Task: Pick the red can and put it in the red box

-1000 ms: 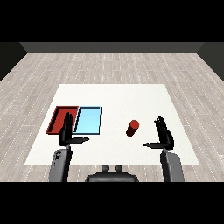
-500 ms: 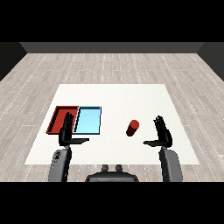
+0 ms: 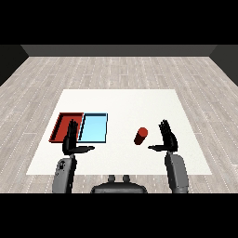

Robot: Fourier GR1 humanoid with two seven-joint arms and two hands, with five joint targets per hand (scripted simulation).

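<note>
Small red cylindrical can [image 3: 141, 135] stands upright on the white bench [image 3: 121, 100], well right of the light blue tray [image 3: 94, 128]; shallow red tray [image 3: 65, 125] sits touching that tray's left side. Right hand [image 3: 168, 138] is just right of the can, fingers [image 3: 164, 128] straight, thumb out toward it, holding nothing. Left hand [image 3: 71, 140] is open too, over the red tray's near edge. Step in hand looks like the reach: slide right hand left, palm square to the can's side, curl only once it's seated between thumb and fingers.
</note>
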